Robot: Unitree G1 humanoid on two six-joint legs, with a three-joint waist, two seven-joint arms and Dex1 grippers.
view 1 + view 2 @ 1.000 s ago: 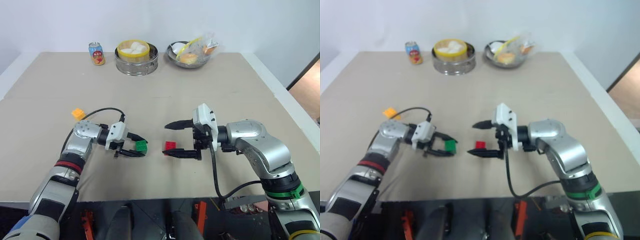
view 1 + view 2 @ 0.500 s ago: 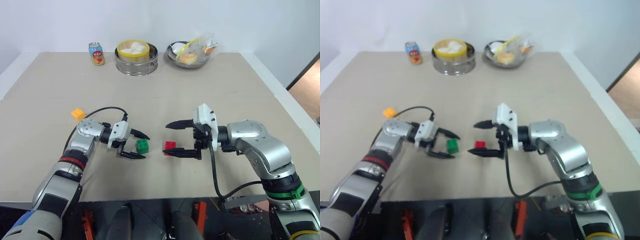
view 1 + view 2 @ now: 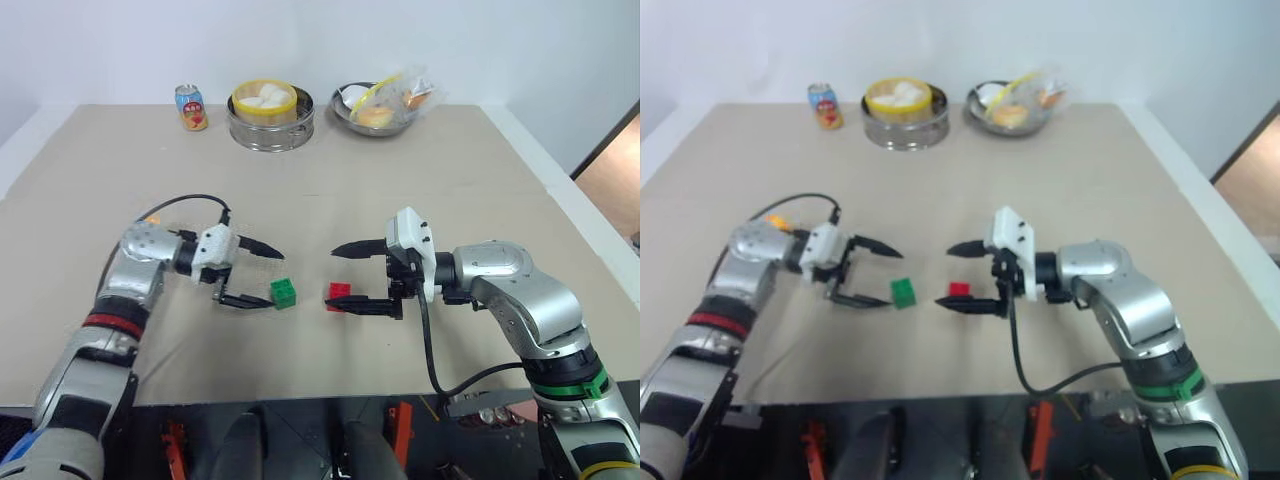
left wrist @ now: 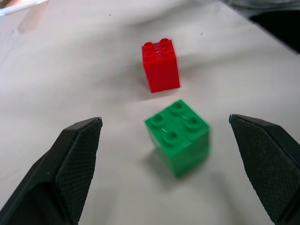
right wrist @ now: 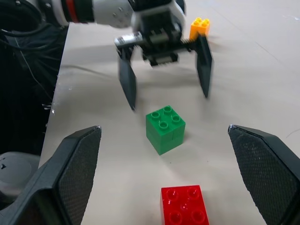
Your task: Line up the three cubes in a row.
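A green cube (image 3: 284,292) stands free on the tan table, with a red cube (image 3: 340,294) a short gap to its right. My left gripper (image 3: 272,280) is open, its fingertips just left of the green cube and apart from it. Facing it from the right, my right gripper (image 3: 333,280) is open with the red cube loose between its fingers (image 5: 79,159). The orange-yellow cube (image 5: 199,28) sits farther left behind my left arm, with a sliver (image 3: 777,222) showing in the right eye view.
An orange drink can (image 3: 191,107), a metal steamer with a yellow rim (image 3: 270,115) and a metal bowl of food (image 3: 385,105) stand along the table's far edge. The table's right edge (image 3: 590,250) runs close to my right arm.
My left gripper has opened and let go of the green cube, which now rests on the table. It then drew back left and slightly up. The right arm has not moved.
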